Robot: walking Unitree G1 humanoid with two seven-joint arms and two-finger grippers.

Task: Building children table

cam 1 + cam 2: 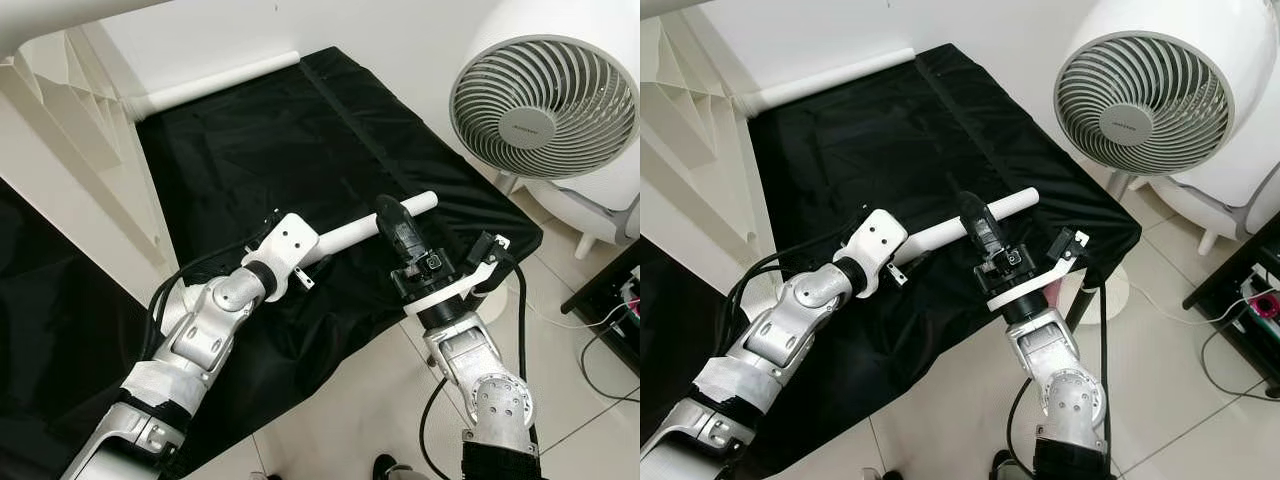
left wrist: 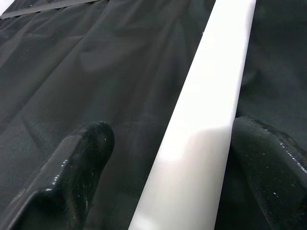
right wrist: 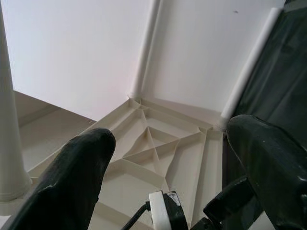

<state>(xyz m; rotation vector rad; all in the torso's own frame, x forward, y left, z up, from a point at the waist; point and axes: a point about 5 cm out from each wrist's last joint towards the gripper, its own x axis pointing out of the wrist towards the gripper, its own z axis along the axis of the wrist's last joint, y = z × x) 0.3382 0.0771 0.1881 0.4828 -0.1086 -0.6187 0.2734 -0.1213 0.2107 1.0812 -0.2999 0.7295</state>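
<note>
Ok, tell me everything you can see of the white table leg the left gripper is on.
The white table leg is a smooth, round, plastic-looking tube lying on the black cloth. Its near end runs between the open fingers of the left gripper; whether they touch it is unclear. Its far end pokes out past the right gripper, which sits near that end.

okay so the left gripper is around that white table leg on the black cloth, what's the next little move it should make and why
Probably close the left gripper on the white leg. In the left wrist view its fingers stand open on either side of the leg, with a gap showing on one side, so nothing is gripped. The leg lies on the black cloth. The right gripper hovers by the leg's far end.
</note>
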